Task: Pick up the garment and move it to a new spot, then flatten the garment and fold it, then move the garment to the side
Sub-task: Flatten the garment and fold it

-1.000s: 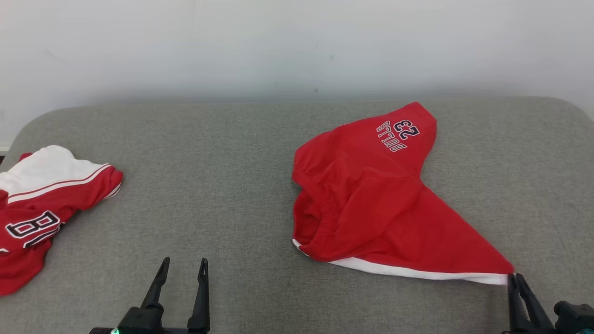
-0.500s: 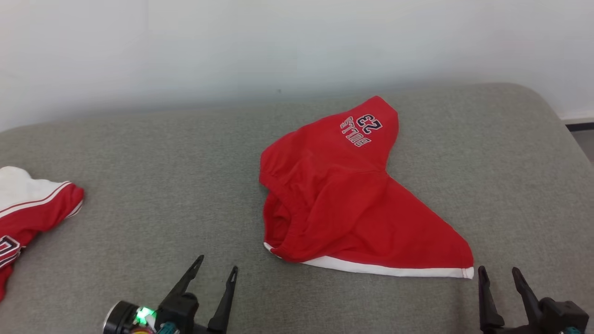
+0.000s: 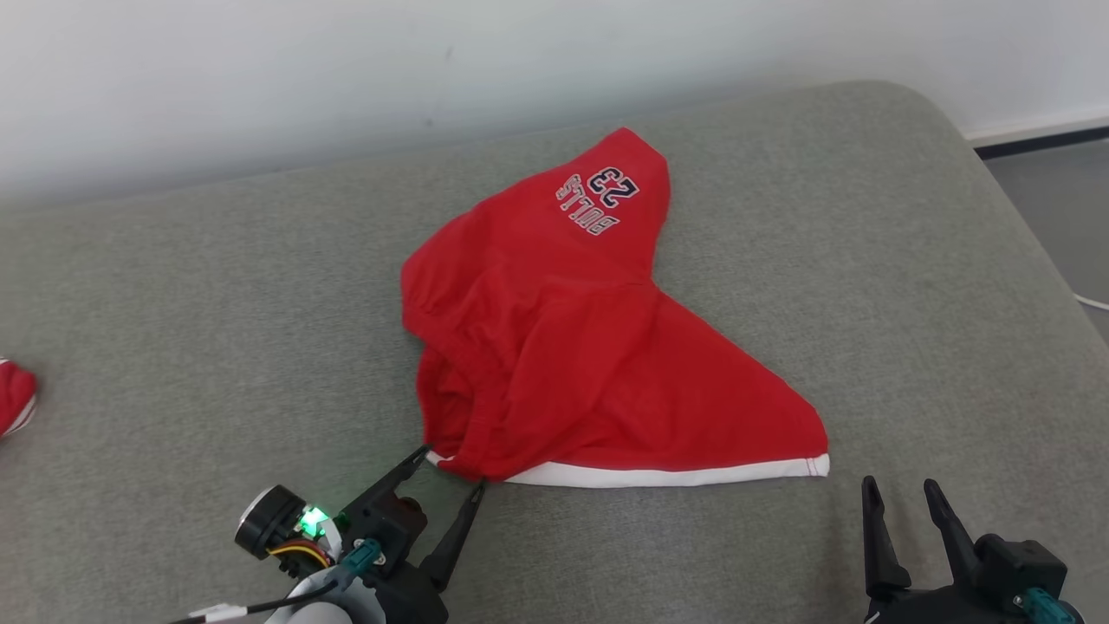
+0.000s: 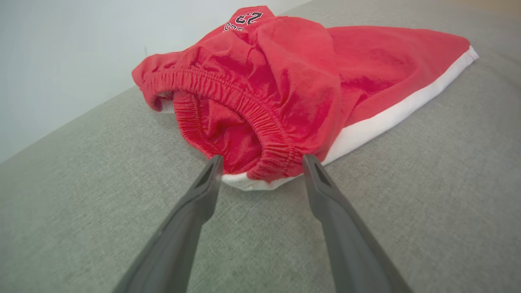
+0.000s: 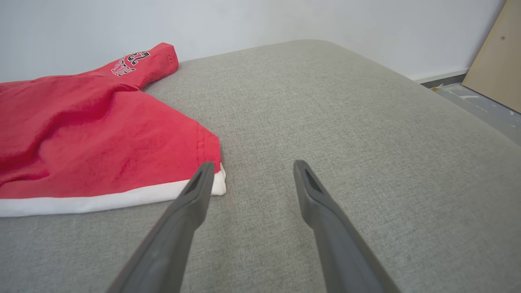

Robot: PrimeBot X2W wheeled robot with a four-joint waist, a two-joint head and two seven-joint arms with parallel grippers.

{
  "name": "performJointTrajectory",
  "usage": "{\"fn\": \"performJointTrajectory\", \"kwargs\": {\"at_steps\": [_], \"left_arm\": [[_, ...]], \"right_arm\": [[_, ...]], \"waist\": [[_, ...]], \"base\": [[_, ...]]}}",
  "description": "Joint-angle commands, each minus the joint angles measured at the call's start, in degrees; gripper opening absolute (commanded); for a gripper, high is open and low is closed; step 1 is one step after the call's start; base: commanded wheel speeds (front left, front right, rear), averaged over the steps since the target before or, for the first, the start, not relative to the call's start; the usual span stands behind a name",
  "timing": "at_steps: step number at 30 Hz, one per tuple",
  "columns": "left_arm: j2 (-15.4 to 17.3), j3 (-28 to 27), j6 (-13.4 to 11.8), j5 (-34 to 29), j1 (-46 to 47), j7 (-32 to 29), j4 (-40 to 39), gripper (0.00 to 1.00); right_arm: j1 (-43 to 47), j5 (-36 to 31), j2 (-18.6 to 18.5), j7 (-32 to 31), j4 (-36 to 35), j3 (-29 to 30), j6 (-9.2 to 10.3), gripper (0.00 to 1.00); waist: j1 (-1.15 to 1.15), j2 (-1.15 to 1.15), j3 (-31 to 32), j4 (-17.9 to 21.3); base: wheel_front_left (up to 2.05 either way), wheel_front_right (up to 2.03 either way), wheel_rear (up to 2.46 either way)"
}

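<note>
Both sets of jaws are standing wide and holding nothing, so I am lining up flattening grips on the red Bulls shorts (image 3: 563,347), which are lying crumpled on the grey cushion (image 3: 217,303). I am aiming the left gripper (image 3: 452,468) low and square, to pinch only the elastic waistband (image 4: 244,110) bunching right at its tips. The right gripper (image 3: 899,485) is sitting just beside the white-trimmed hem corner (image 5: 217,183), not touching it.

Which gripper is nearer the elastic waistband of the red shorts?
The left gripper: its open fingers flank the waistband end of the shorts. The right gripper sits open by the white-trimmed leg corner, away from it.
</note>
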State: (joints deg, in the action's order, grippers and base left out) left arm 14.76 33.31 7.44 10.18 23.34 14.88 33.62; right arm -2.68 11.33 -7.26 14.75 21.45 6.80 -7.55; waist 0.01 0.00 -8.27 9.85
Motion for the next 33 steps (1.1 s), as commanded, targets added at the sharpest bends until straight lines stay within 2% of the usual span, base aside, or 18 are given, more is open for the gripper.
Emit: {"fn": "performJointTrajectory", "kwargs": {"at_steps": [1,7,8,9,10,13,22,26,27,28,29,33], "left_arm": [[0.38,1.01,-0.03,0.54,1.07,0.28,0.66,1.0],[0.42,5.36,-0.03,4.05,3.85,0.29,4.29,1.0],[0.25,5.77,-0.03,5.0,4.38,0.31,4.74,0.4],[-0.03,6.04,-0.03,6.01,4.8,0.32,4.97,0.09],[-0.24,6.3,-0.03,6.65,5.0,0.32,5.22,0.0],[-0.66,6.55,-0.03,8.89,4.91,0.34,3.09,0.0],[1.01,5.73,-0.07,9.05,-2.63,0.34,-7.27,0.0],[2.01,6.21,-0.56,8.22,-3.47,0.35,-8.44,0.0],[2.09,6.5,-0.87,7.82,-3.34,0.35,-8.5,0.3],[2.01,6.52,-0.92,7.94,-3.18,0.35,-8.55,0.91],[1.91,6.43,-1.18,8.06,-3.02,0.35,-8.54,1.0],[2.28,7.27,-1.22,6.97,-1.37,-0.05,-7.47,1.0]], "right_arm": [[-0.58,0.29,0.29,0.4,0.21,-0.04,0.13,1.0],[-1.44,0.39,0.25,0.51,0.72,-0.41,0.13,1.0],[-1.57,0.32,0.21,0.53,0.51,-0.41,0.13,1.0],[-1.57,0.28,0.17,0.54,0.28,-0.28,0.13,1.0],[-1.37,0.24,0.17,0.53,0.08,-0.08,0.13,1.0],[0.13,-0.27,0.6,0.5,-0.58,0.45,0.13,1.0],[1.92,0.42,0.48,0.52,-0.41,0.25,0.13,1.0],[1.05,0.05,0.61,0.52,0.02,-0.41,0.13,1.0],[0.9,0.12,0.53,0.52,0.1,-0.58,0.13,1.0],[0.75,0.21,0.45,0.52,0.21,-0.85,0.13,1.0],[0.58,0.38,0.32,0.52,0.31,-1.06,0.13,1.0],[0.47,0.69,0.36,0.52,0.36,-1.22,0.13,1.0]], "waist": [[-0.01,0.0,-1.12,1.53],[-0.01,0.0,-1.17,2.43],[-0.01,0.0,-1.09,2.44],[-0.01,0.0,-0.91,2.32],[-0.01,0.0,-0.71,2.13],[-0.01,0.0,0.5,0.32],[-0.01,0.0,3.04,-6.29],[-0.01,0.0,3.21,-7.1],[-0.01,0.0,3.2,-7.05],[-0.01,0.0,3.15,-6.9],[-0.01,0.0,3.09,-6.65],[-0.01,0.0,2.72,-5.1]], "base": [[0.0,0.0,0.0],[0.0,0.0,0.0],[0.0,0.0,0.0],[0.0,0.0,0.0],[0.0,0.0,0.0],[0.0,0.0,0.0],[0.0,0.0,0.0],[0.0,0.0,0.0],[0.0,0.0,0.0],[0.0,0.0,0.0],[0.0,0.0,0.0],[0.0,0.0,0.0]]}}
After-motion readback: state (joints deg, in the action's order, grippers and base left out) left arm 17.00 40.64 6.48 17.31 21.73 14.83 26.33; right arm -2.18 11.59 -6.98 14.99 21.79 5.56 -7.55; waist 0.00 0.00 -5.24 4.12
